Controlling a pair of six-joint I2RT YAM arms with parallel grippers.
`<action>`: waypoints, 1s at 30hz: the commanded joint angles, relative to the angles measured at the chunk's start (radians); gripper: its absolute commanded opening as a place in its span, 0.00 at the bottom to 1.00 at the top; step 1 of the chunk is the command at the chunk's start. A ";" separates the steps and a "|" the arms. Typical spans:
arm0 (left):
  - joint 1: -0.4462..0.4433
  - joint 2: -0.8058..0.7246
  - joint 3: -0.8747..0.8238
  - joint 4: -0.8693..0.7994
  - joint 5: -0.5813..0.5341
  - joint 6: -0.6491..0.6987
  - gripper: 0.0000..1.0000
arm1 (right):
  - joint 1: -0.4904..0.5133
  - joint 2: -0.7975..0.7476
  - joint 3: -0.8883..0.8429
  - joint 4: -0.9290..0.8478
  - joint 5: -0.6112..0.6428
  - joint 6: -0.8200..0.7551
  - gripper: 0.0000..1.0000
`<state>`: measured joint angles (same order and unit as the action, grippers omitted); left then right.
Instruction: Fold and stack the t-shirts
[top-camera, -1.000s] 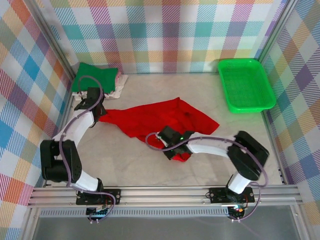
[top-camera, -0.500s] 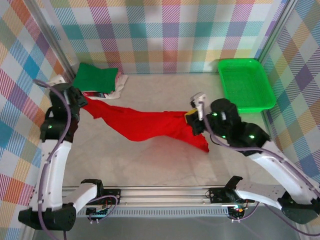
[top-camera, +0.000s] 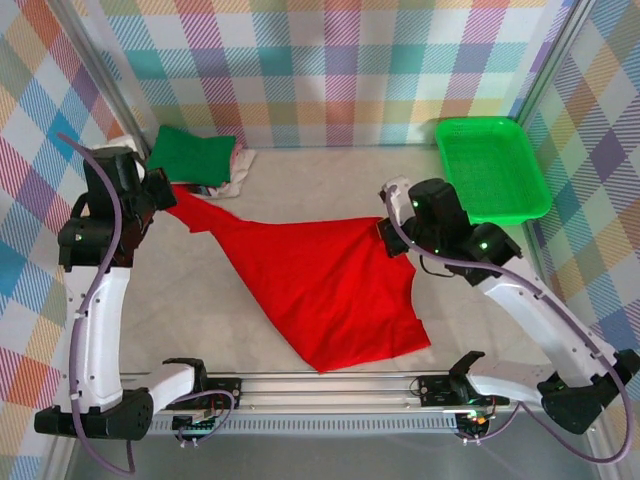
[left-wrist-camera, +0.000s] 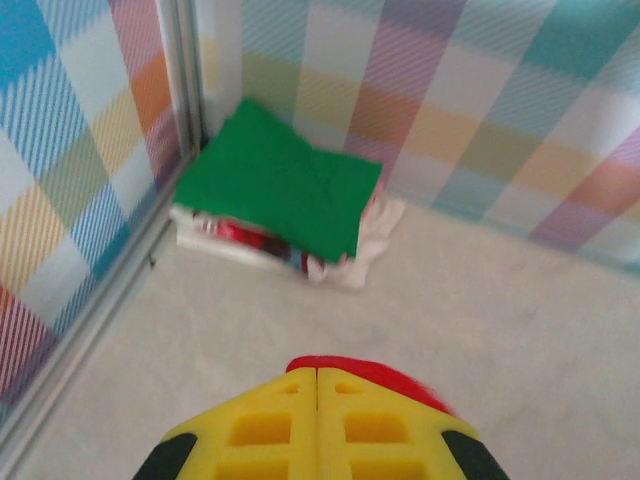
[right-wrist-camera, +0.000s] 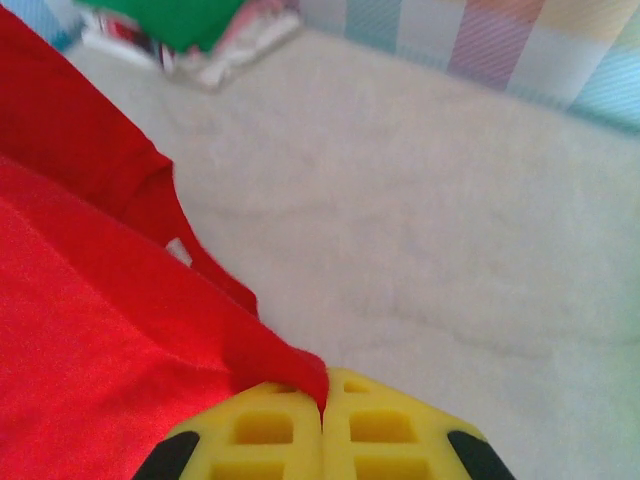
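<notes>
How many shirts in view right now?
3 at least. The red shirt is held stretched between the left gripper and right gripper. The green shirt tops the back-left corner pile, with a whitish shirt beneath it. More may be hidden there.

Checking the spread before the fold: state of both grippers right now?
left gripper: shut, pinching an edge of the red t-shirt.
right gripper: shut, pinching another edge of the red t-shirt.

free: bare table (top-camera: 330, 175) far centre and near left | blocked: red t-shirt (top-camera: 320, 275) stretched across the middle — side to side | corners: folded shirt stack (top-camera: 195, 155) far left — green mesh basket (top-camera: 492, 170) far right
</notes>
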<state>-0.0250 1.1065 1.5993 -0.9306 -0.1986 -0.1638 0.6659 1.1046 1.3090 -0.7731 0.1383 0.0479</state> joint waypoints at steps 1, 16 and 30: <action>0.013 -0.121 0.099 -0.015 -0.008 0.001 0.00 | -0.003 -0.123 0.102 -0.023 -0.033 0.021 0.00; 0.013 0.014 0.781 -0.197 0.010 0.006 0.00 | -0.002 -0.213 0.298 -0.100 0.076 0.076 0.00; 0.012 0.614 0.970 0.012 0.099 0.065 0.00 | -0.317 0.340 0.544 0.069 0.071 -0.009 0.00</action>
<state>-0.0246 1.6051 2.5523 -0.9997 -0.1238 -0.1345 0.4191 1.3357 1.8179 -0.7677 0.2565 0.0433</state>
